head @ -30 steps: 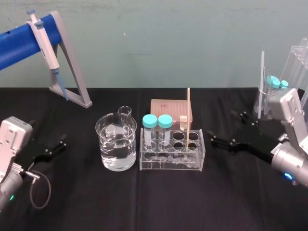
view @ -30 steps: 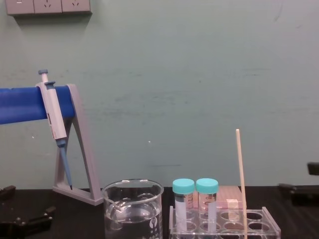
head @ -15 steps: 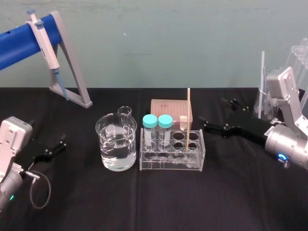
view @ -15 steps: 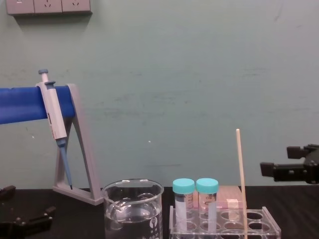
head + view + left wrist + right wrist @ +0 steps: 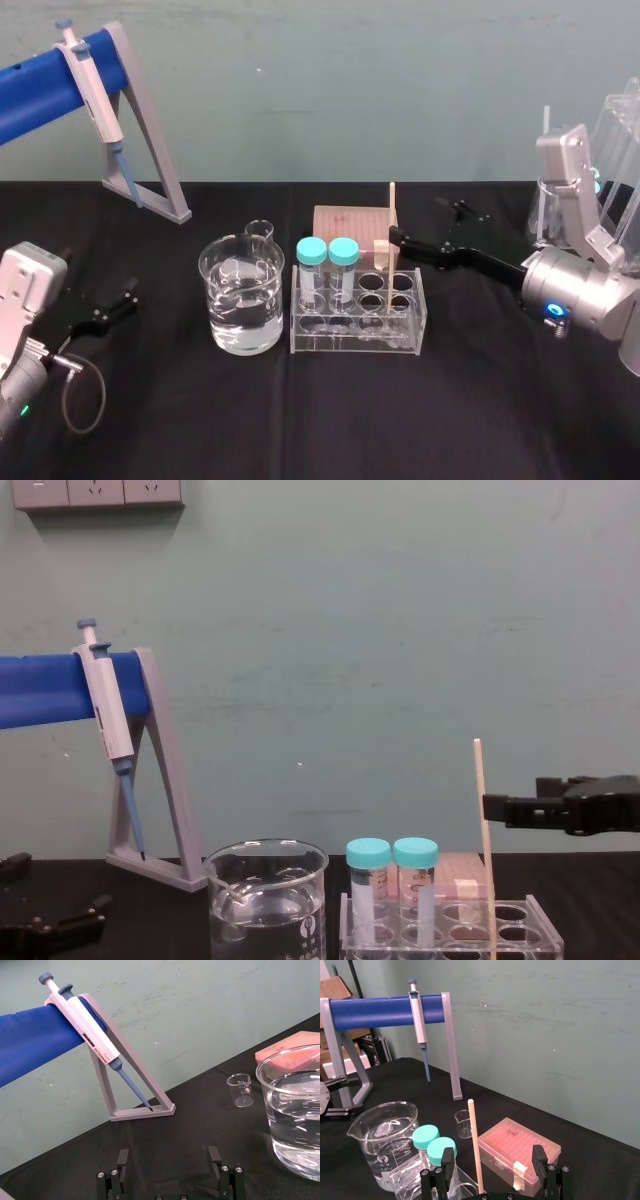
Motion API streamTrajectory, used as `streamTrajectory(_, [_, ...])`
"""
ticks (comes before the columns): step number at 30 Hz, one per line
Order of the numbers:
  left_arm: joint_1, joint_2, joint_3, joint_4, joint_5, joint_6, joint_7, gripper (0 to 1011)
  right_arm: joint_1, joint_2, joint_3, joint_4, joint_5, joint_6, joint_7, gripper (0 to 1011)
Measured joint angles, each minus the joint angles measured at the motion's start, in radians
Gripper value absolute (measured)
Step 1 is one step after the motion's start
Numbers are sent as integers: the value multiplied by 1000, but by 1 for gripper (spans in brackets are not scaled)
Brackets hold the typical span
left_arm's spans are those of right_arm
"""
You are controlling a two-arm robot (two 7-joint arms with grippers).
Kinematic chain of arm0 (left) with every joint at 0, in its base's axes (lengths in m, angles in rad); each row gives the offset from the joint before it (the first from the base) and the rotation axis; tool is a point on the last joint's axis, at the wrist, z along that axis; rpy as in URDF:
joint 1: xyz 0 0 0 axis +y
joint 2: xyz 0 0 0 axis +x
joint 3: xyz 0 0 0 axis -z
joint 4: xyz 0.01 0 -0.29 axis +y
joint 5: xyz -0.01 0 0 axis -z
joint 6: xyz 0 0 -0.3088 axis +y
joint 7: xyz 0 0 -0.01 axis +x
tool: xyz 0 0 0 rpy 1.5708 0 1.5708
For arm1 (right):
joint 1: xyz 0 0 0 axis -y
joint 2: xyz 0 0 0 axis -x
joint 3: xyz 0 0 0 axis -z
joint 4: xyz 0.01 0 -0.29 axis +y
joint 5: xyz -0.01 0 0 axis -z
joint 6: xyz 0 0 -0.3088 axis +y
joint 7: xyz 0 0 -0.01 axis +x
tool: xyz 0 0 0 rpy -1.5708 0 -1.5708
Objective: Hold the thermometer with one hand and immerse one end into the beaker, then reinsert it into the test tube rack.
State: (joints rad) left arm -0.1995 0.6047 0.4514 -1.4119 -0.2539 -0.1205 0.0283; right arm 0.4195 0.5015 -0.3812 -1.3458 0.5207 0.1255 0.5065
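The thermometer (image 5: 392, 215) stands straight up in the test tube rack (image 5: 357, 335), which sits just beside the beaker (image 5: 241, 300). The right gripper (image 5: 418, 221) is wide open next to the thermometer, holding nothing. The left gripper (image 5: 108, 308) is open too, far off on the left.

Teal wall (image 5: 400, 630) — sockets (image 5: 97, 492) up top — black tabletop (image 5: 300, 420).

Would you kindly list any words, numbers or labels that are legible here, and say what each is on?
No text can be read.
Beaker: white printed marks, too small to read.
Pipette: dark label strip, blurred.
Capped tubes: side markings, blurred.
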Motion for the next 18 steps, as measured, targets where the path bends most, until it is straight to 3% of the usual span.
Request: streamTrajectory(18, [0, 0, 0, 0, 0, 0, 0, 1004, 66, -70, -38, 108, -49, -51, 4, 980])
